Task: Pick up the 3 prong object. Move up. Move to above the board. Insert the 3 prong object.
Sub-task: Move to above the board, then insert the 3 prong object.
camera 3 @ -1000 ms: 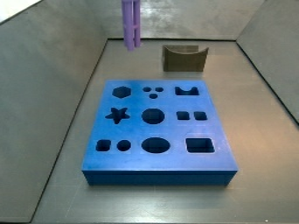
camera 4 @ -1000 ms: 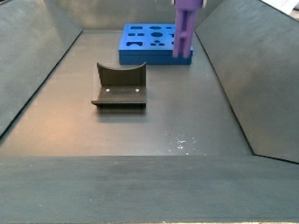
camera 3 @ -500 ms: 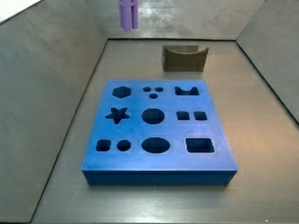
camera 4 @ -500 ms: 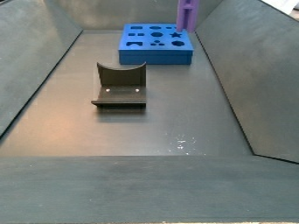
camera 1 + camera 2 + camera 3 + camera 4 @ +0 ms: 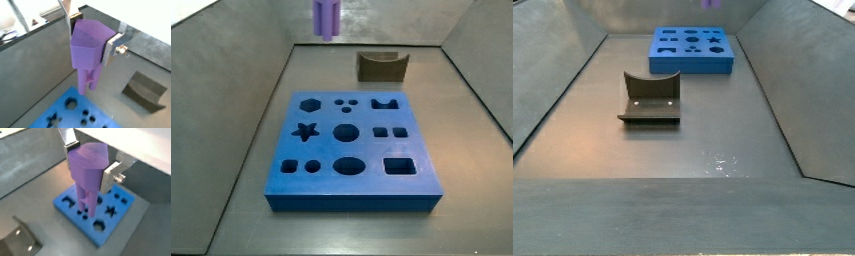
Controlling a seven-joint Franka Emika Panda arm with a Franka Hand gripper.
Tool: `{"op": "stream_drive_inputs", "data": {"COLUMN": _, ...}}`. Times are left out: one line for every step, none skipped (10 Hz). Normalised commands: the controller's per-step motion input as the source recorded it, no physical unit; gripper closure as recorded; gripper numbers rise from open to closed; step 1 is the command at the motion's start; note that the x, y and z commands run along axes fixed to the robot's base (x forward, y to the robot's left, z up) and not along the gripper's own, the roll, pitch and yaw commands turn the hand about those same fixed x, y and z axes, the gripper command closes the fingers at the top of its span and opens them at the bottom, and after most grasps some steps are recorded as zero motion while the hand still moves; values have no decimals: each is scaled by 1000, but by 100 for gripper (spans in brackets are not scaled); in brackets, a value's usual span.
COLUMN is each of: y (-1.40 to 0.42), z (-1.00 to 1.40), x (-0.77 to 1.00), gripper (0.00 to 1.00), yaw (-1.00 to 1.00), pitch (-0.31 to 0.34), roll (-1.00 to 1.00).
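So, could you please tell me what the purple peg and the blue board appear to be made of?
The 3 prong object, clamped in the claw above the board, looks like matte plastic, perhaps printed: uniform lilac, soft sheen, crisp facets. The board also seems plastic: even saturated blue, dull finish, clean-edged cutouts. The claw's fingers look like bare metal.

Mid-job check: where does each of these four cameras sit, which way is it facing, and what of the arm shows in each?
Wrist view: on the wrist, looking down along the 3 prong object clamped in the gripper, toward the board and fixture.
Wrist view: opposite side, same peg, silver fingers.
Side view: raised at the board's near end, fixture behind; only the peg's tip.
Side view: opposite end, fixture nearer, board far.
Shared: board, fixture.
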Motion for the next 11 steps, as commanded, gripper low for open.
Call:
{"op": "stream_drive_inputs", "data": {"y": -934, "z": 293, "x": 380, "gripper": 100, "yaw": 48, "pitch": 109, "roll": 40}}
{"op": "stream_drive_inputs", "data": {"y": -632, "z": 198, "x": 289, "gripper": 100, "yaw": 23, "pitch": 109, "roll": 41}}
{"op": "stream_drive_inputs", "data": {"y": -315, "z": 106, "x": 180, "gripper": 100, "yaw": 16, "pitch": 97, "roll": 48}}
{"op": "stream_drive_inputs", "data": {"y": 0, "z": -69, "x": 123, "gripper": 100, "yaw": -897, "pitch": -40, "roll": 24}}
{"op": "stream_drive_inputs", "data": {"y": 0, "z": -174, "x": 0, "gripper": 100, "yaw": -1000, "pitch": -27, "roll": 44}}
{"op": "stream_drive_inputs", "data": {"y": 46, "z": -251, "x": 114, "gripper": 100, "yaw": -951, "pitch": -46, "roll": 27}}
{"op": "stream_drive_inputs", "data": {"y": 249, "z": -357, "x": 420, "gripper": 100, "yaw": -666, "pitch": -11, "roll": 30}}
{"op": "stream_drive_inputs", "data": {"y": 63, "z": -606, "x": 49, "gripper": 100, "yaw": 0, "pitch": -27, "roll": 36}}
{"op": "stream_drive_inputs", "data": {"y": 34, "z": -920, "x": 0, "gripper": 100, "yaw": 6, "pitch": -100, "roll": 24}}
{"op": "stream_drive_inputs", "data": {"y": 11, "z": -949, "x": 0, "gripper": 100, "yaw": 0, "pitch": -147, "roll": 0}}
{"op": "stream_drive_inputs", "data": {"y": 0, "z": -997, "x": 0, "gripper": 100, "yaw": 0, "pitch": -131, "roll": 0}}
